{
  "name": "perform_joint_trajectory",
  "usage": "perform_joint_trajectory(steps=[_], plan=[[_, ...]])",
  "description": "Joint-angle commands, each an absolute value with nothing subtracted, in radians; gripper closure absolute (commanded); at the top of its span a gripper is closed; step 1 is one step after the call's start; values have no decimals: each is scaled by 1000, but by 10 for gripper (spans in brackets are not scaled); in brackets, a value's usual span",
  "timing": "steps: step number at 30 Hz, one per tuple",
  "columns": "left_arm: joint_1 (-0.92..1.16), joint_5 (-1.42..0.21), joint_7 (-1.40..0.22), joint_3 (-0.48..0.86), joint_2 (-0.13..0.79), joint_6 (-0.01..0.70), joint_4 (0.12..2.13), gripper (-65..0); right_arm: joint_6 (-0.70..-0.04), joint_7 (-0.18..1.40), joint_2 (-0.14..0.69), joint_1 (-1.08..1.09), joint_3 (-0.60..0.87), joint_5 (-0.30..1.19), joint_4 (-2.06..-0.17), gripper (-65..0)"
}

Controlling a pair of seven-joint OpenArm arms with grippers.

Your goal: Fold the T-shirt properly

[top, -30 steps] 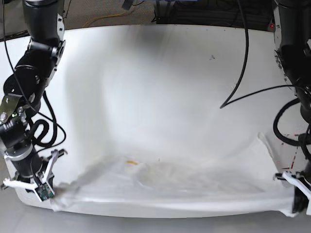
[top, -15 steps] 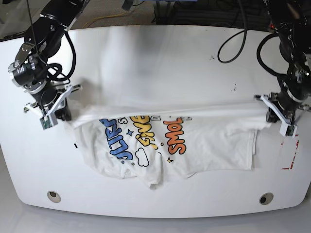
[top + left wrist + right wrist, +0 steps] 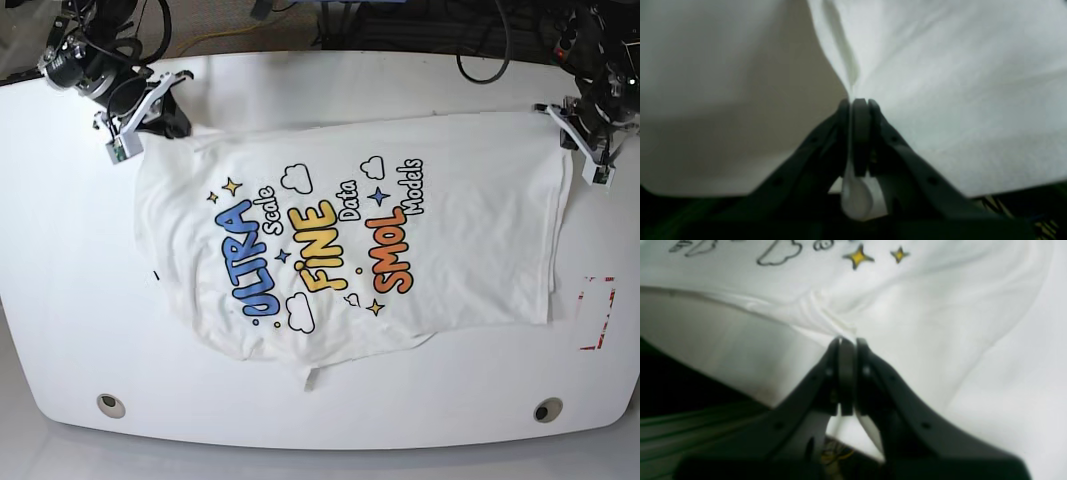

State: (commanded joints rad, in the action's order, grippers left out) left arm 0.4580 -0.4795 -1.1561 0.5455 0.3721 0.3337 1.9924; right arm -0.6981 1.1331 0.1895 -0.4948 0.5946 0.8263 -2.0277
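On white table [image 3: 60, 300], printed T-shirt [image 3: 450, 250] face up.

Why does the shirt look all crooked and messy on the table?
The T-shirt lies slanted, so its lettering runs tilted. Its near edge is rumpled and a small bit pokes out underneath. Both grippers, right and left, pinch its far corners.

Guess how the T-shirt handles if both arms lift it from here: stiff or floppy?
Probably floppy: the T-shirt bunches into creases where the right gripper pinches it. Likely light, since the left gripper holds only a thin edge. It may sag between grips.
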Motion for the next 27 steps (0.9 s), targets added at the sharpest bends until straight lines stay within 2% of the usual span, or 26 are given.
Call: perform_joint_trajectory(steps=[5,10,19,27], plan=[[522,-479,-1156,542,371,335,1982,0,-698,1133,162,-547,590,825,-2025,0],[547,-479,-1159,521,371,335,1972,0,-698,1133,127,-542,590,760,-2023,0],[542,-483,-1135,561,371,335,1945,0,-698,1135,85,-499,588,737,-2025,0],[542,-486,-1070,564,367,335,1946,0,-698,1139,120,-483,590,734,-2026,0]])
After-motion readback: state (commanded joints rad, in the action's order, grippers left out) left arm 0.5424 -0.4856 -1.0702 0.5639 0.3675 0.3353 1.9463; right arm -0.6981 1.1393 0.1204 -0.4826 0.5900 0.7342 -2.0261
